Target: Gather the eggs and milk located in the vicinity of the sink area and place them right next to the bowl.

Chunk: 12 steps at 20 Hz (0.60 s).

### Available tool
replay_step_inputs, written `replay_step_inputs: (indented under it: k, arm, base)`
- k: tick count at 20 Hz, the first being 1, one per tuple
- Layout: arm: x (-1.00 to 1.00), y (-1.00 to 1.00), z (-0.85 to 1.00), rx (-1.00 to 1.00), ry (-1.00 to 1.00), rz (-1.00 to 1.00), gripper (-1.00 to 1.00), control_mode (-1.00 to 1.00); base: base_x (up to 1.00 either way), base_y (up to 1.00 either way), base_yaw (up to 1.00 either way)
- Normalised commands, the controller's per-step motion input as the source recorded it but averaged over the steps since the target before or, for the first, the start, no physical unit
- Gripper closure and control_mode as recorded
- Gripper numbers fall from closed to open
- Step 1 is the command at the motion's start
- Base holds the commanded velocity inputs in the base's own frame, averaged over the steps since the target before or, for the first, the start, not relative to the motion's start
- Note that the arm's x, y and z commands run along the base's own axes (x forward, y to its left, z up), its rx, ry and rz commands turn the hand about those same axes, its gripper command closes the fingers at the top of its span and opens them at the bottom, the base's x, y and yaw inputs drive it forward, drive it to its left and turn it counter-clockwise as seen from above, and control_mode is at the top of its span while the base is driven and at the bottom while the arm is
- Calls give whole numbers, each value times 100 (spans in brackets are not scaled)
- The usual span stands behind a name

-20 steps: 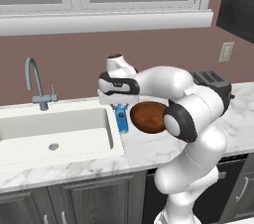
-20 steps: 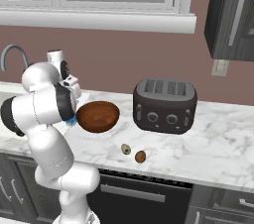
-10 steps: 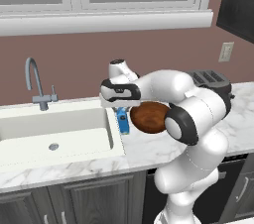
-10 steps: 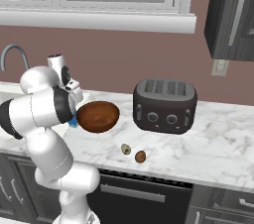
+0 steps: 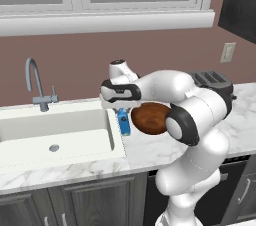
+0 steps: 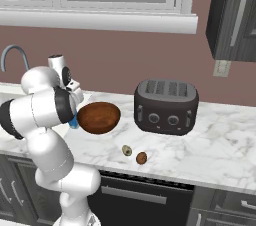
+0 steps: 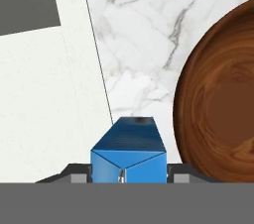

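The milk (image 5: 123,122) stands upright on the marble table (image 5: 150,147), between the sink area (image 5: 55,132) and the bowl (image 5: 150,118), just beside the bowl's rim. The pincer (image 7: 128,173) sits over the carton's gabled top with its finger tips against both sides, pinching the milk. The two eggs (image 6: 135,154) lie on the table in front of the bowl and the toaster (image 6: 166,106), near each other and apart from the bowl.

Two base views look forward and down from behind the arm, left and right, sharing the bowl (image 5: 151,118); hand view looks closely down at the table (image 7: 144,44).
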Motion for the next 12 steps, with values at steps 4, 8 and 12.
replay_step_inputs:
  k: [4, 8, 12]
  arm:
    - [0, 0, -33, 0, 0, 0, 100, -100]
    - [0, -3, -30, 0, 0, 0, 100, -100]
    - [0, -1, -2, 0, 0, 0, 100, -100]
  base:
    - [0, 0, 0]
    - [0, 0, 0]
    - [0, 0, 0]
